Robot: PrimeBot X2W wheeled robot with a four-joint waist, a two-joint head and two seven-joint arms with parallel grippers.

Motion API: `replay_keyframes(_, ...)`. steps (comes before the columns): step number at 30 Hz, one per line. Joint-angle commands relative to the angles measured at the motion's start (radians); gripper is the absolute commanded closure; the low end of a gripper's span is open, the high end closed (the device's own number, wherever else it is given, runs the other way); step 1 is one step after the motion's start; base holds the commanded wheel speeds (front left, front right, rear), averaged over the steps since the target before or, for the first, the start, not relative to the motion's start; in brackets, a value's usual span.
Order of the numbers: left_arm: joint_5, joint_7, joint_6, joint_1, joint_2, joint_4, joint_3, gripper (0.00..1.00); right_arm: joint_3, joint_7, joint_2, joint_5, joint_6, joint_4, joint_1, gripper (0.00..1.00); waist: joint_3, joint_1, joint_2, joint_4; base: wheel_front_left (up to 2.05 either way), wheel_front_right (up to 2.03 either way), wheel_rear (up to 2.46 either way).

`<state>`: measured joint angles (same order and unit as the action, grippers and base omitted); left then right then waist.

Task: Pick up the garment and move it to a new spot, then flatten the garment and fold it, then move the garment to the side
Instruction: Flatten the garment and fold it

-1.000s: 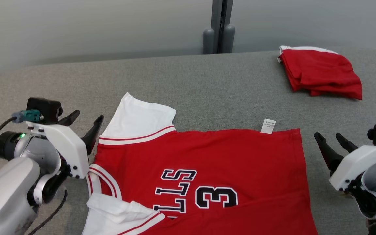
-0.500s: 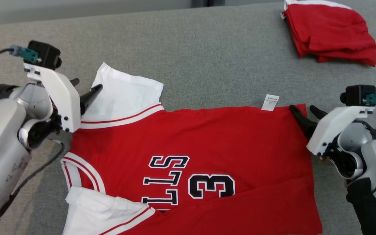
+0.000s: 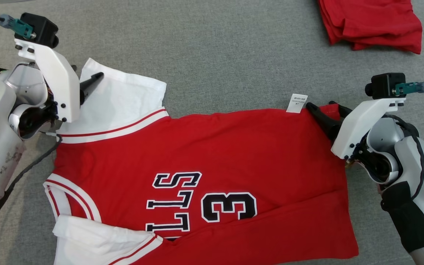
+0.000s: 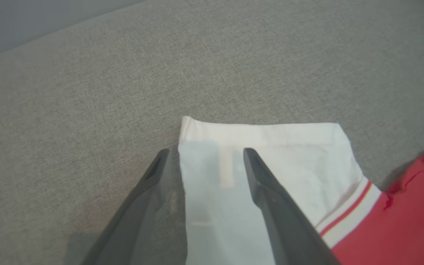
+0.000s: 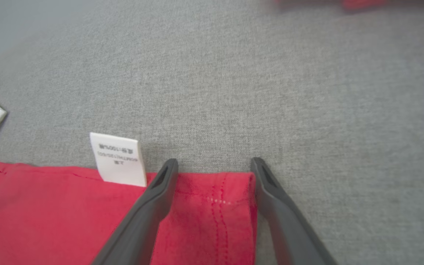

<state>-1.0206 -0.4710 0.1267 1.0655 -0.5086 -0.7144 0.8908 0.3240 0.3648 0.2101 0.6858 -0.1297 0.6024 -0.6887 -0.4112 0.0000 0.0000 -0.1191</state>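
Red jersey (image 3: pixel 234 147) crosswise — neckline (image 3: pixel 54 197) left, hem (image 3: pixel 344 184) right

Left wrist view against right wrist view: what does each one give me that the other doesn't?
Left wrist view: the open left end effector straddling the side edge of the white sleeve near its cuff. Right wrist view: the open right end effector framing the hem corner, with the care label just beside it. Shared: the red jersey body, the grey padded surface, and some white sleeve, a mere sliver at the right wrist view's left edge.
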Motion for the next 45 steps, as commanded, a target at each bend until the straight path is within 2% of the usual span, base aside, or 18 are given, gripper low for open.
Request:
replay_keyframes(1,0.009,0.007,0.004,0.018,-0.002,-0.017,0.003,0.0,0.02,0.009,-0.009,0.011,-0.002,0.022,0.014,0.0,-0.004,0.0,0.0,-0.005,0.0,0.0,0.0)
replay_keyframes(6,-0.003,0.013,0.004,0.047,0.019,-0.086,0.015,0.0,0.071,0.017,-0.01,0.048,-0.002,0.022,0.003,0.0,-0.015,0.0,0.0,-0.019,0.0,0.0,0.0)
replay_keyframes(12,-0.034,0.028,0.004,0.056,0.022,-0.091,0.044,0.0,0.127,0.012,-0.003,0.093,-0.002,0.011,-0.011,0.0,-0.024,0.0,0.0,-0.03,0.0,0.0,0.0)
replay_keyframes(13,-0.04,0.028,0.004,0.057,0.021,-0.092,0.049,0.07,0.135,0.011,0.0,0.099,-0.002,0.011,-0.012,0.2,-0.025,0.0,0.0,-0.03,0.0,0.0,0.0)
replay_keyframes(14,-0.044,0.028,0.004,0.058,0.02,-0.094,0.055,0.29,0.143,0.01,0.003,0.105,-0.002,0.011,-0.015,0.53,-0.025,0.0,0.0,-0.031,0.0,0.0,0.0)
replay_keyframes(15,-0.049,0.029,0.004,0.058,0.02,-0.095,0.06,0.57,0.149,0.007,0.006,0.11,-0.002,0.011,-0.017,0.64,-0.025,0.0,0.0,-0.031,0.0,0.0,0.0)
replay_keyframes(17,-0.057,0.033,0.004,0.062,0.018,-0.098,0.072,1.0,0.16,-0.001,0.013,0.119,-0.002,0.012,-0.019,0.69,-0.023,0.0,0.0,-0.031,0.0,0.0,0.0)
replay_keyframes(18,-0.061,0.033,0.004,0.064,0.016,-0.099,0.077,1.0,0.167,-0.003,0.017,0.124,-0.002,0.013,-0.02,0.98,-0.022,0.0,0.0,-0.031,0.0,0.0,0.0)
replay_keyframes(19,-0.065,0.034,0.004,0.065,0.015,-0.098,0.083,1.0,0.173,-0.006,0.021,0.127,-0.002,0.013,-0.022,1.0,-0.021,0.0,0.0,-0.031,0.0,0.0,0.0)
replay_keyframes(32,-0.128,0.099,0.005,0.053,-0.002,-0.078,0.129,1.0,0.221,-0.09,0.056,0.169,-0.002,0.024,-0.028,1.0,0.031,0.0,0.0,-0.015,0.0,0.0,0.0)
replay_keyframes(38,-0.184,0.119,0.005,0.011,-0.011,-0.038,0.15,1.0,0.234,-0.146,0.078,0.189,-0.002,0.044,-0.001,1.0,0.108,0.0,0.0,0.006,0.0,0.0,0.0)
replay_keyframes(45,-0.309,0.051,0.005,-0.068,-0.062,0.076,0.179,1.0,0.271,-0.179,0.111,0.236,-0.002,0.043,0.06,1.0,0.215,0.0,0.0,0.038,0.0,0.0,0.0)
